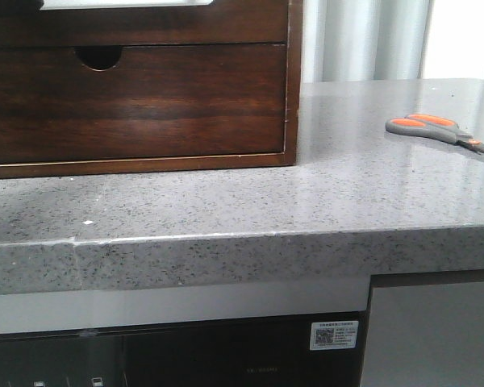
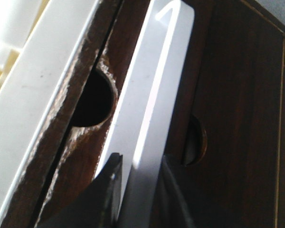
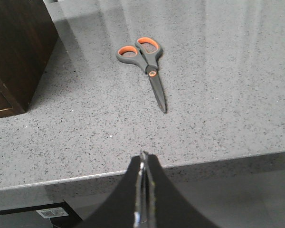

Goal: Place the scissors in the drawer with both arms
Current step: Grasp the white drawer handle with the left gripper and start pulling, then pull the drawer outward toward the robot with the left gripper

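The scissors [image 1: 436,127], grey with orange loops, lie flat on the grey countertop at the far right. In the right wrist view the scissors [image 3: 149,66] lie ahead of my right gripper [image 3: 144,156], which is shut and empty over the counter's front edge. The drawer [image 1: 145,28] is the upper one in the brown cabinet, with a whitish rim along its top. In the left wrist view my left gripper [image 2: 141,161] has one finger on each side of the drawer's whitish rim [image 2: 154,85]. Only part of my left gripper shows in the front view, at the top left corner.
Under the drawer is a second dark drawer front with a half-round notch [image 1: 99,56]; the notch also shows in the left wrist view [image 2: 195,140]. The cabinet's side [image 3: 19,47] stands left of the scissors. The counter's front edge [image 1: 226,242] overhangs a dark appliance [image 1: 226,355].
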`<act>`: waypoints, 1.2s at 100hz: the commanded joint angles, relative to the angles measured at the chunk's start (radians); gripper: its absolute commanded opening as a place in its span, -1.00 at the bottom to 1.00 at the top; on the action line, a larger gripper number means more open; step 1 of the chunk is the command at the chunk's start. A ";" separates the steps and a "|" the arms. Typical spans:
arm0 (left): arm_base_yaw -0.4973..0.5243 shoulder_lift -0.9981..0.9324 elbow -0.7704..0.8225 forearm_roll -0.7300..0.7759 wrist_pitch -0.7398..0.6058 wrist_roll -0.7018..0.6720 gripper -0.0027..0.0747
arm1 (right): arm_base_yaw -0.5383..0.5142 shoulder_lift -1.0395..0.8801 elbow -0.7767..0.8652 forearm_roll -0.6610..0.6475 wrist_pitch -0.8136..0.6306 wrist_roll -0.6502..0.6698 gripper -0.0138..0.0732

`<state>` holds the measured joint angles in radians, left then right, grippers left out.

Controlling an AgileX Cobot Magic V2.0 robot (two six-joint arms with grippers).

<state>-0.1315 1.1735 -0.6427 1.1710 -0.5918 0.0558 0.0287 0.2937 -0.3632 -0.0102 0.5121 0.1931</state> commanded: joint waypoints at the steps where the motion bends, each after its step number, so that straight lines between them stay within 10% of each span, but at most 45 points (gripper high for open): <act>1: -0.008 -0.012 -0.026 -0.037 -0.037 -0.028 -0.98 | -0.006 0.018 -0.037 -0.002 -0.073 -0.006 -0.83; 120: -0.008 -0.428 0.215 -0.039 -0.122 -0.064 -0.98 | -0.006 0.018 -0.037 -0.002 -0.048 -0.006 -0.83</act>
<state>-0.1354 0.8068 -0.4184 1.2695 -0.6273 0.0524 0.0287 0.2937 -0.3632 -0.0102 0.5321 0.1926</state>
